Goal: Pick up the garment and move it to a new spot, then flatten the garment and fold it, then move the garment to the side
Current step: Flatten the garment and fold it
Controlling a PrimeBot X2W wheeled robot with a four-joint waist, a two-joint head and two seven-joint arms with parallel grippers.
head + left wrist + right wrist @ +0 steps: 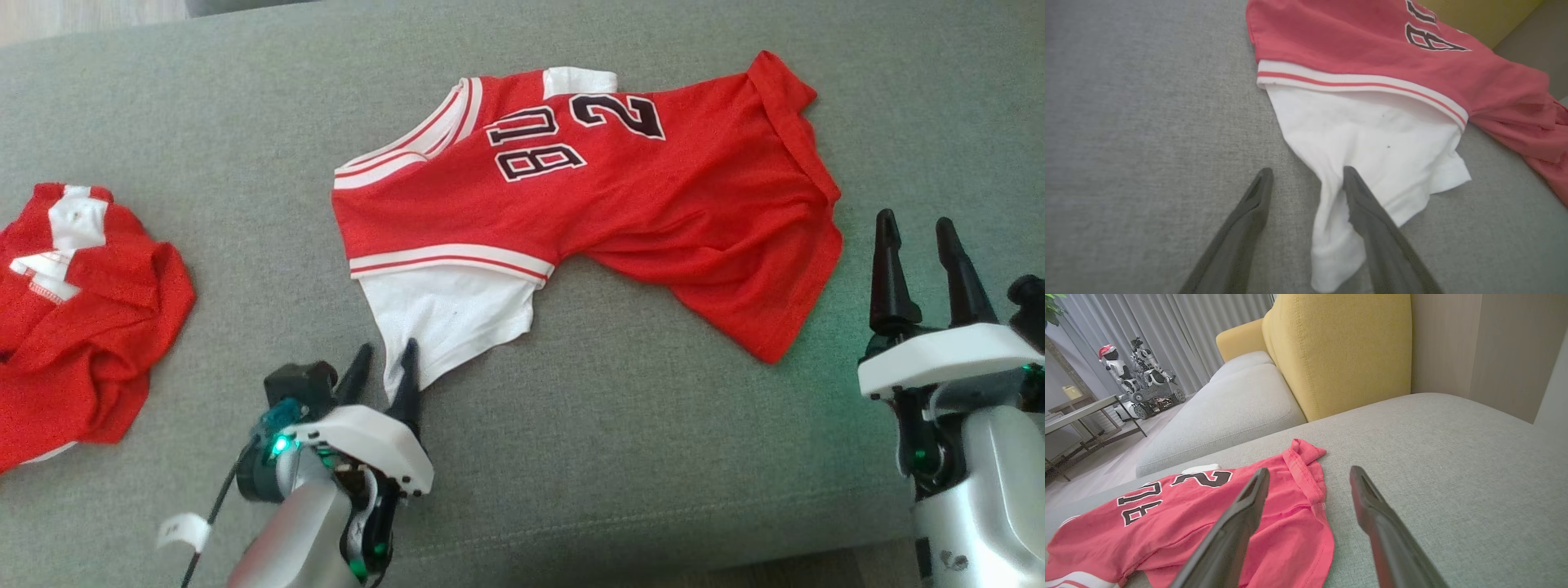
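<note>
The garment (pixel 588 204), a red jersey with dark numerals and white-striped trim, lies spread across the middle of the grey sofa seat (pixel 204 122). It is not flat: its lower body is bunched and creased. Its hem end points to the robot's right and its shoulder end to the left.

From the garment's near shoulder a white sleeve (pixel 449 318) runs down to a narrow tail. The left gripper (pixel 386 347) is at that tail, with its jaws wide apart and clamped on nothing. In the left wrist view, the left gripper (pixel 1307 171) has the tail of the white sleeve (pixel 1372 139) lying in the gap. One finger (pixel 1367 212) lies over the cloth's edge and the other finger (pixel 1249 212) is over bare seat beside the garment (pixel 1355 36). Whether the fingertips press on the cloth I cannot tell.

The right gripper (pixel 916 219) stands just beyond the garment's hem end, clear of it. Its jaws are also wide apart and hold nothing. In the right wrist view, the right gripper (pixel 1309 470) looks along the garment (pixel 1188 522), whose hem edge shows between its fingers.

A second red garment (pixel 82 327) lies crumpled well to the left of the garment. A yellow backrest (pixel 1339 355) rises beyond the garment's hem end.
</note>
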